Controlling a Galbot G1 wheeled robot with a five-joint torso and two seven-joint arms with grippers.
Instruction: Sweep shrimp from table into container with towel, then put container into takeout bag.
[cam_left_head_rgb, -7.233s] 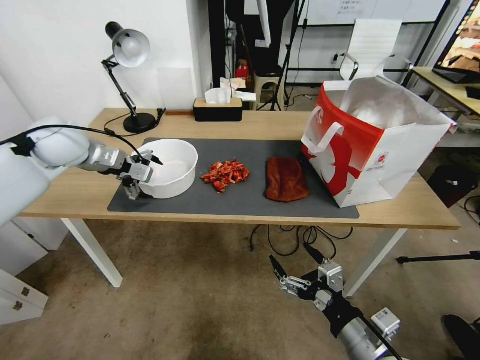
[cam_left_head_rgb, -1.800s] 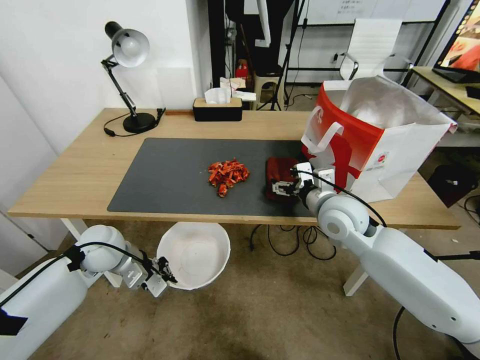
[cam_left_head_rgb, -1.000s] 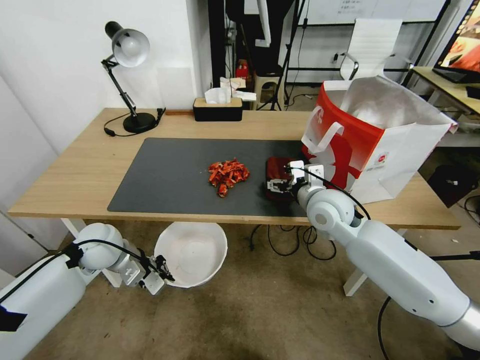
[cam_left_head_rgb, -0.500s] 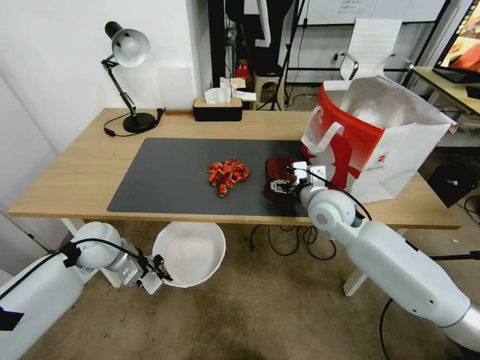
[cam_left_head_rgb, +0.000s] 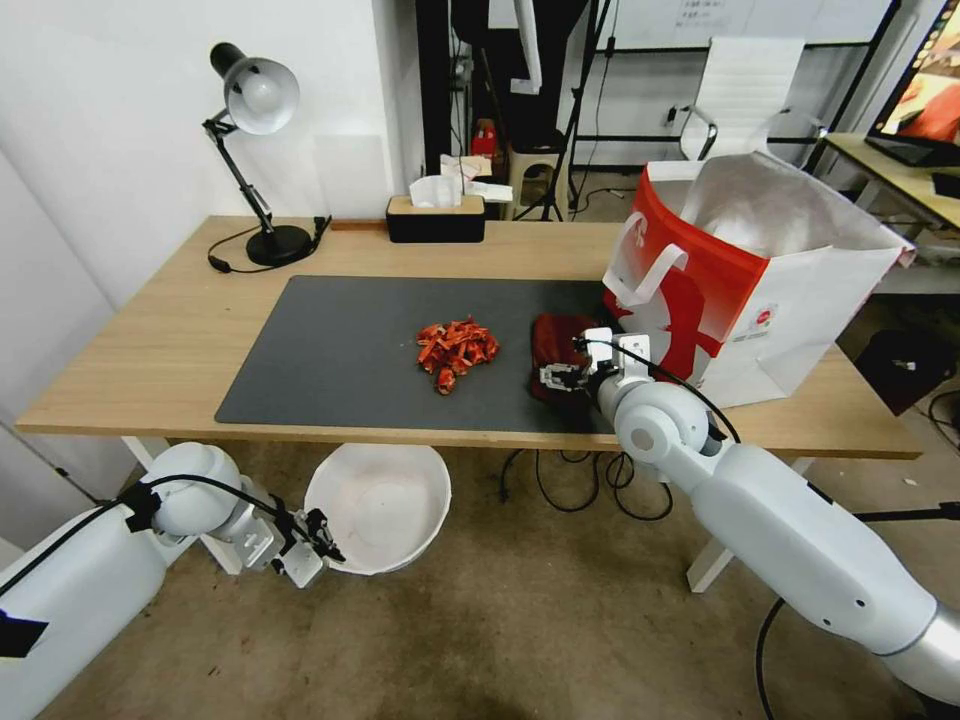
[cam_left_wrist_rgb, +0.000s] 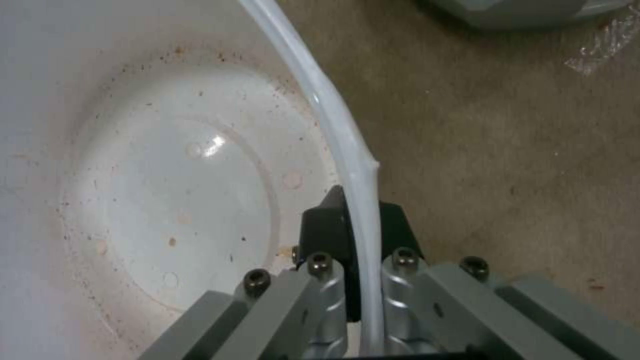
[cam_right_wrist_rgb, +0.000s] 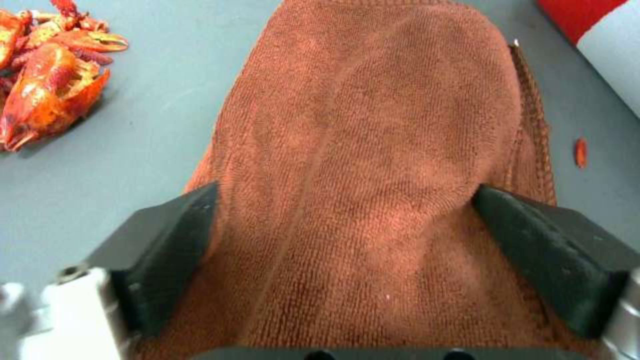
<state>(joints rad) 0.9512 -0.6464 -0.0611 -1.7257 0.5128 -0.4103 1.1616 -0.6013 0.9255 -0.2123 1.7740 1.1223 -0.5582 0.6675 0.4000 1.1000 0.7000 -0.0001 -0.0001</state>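
Note:
The shrimp (cam_left_head_rgb: 456, 352) lie heaped in the middle of the dark mat (cam_left_head_rgb: 340, 350) on the table (cam_left_head_rgb: 150, 340); part of the heap (cam_right_wrist_rgb: 47, 90) shows beside the cloth. Just right of them, my right gripper (cam_left_head_rgb: 562, 377) is starting to close on the rust-red towel (cam_left_head_rgb: 553, 340), whose cloth (cam_right_wrist_rgb: 373, 150) lies between the two open black fingers (cam_right_wrist_rgb: 167, 240). The white container (cam_left_head_rgb: 378, 505) hangs empty below the table's front edge. My left gripper (cam_left_head_rgb: 318, 530) is shut on its rim (cam_left_wrist_rgb: 347, 150), with one finger inside and one outside. The takeout bag (cam_left_head_rgb: 740, 290) stands open at the mat's right end.
A desk lamp (cam_left_head_rgb: 255, 150) and a tissue box (cam_left_head_rgb: 436, 215) stand along the table's far edge. Cables (cam_left_head_rgb: 590, 480) hang under the table near its white leg (cam_left_head_rgb: 712, 560). A small red scrap (cam_right_wrist_rgb: 580, 152) lies on the mat beside the towel.
Since the earliest frame the left gripper has carried the container off the mat to below the table's front edge. The right arm has moved over to the towel and is starting to close on it. Little has moved lately.

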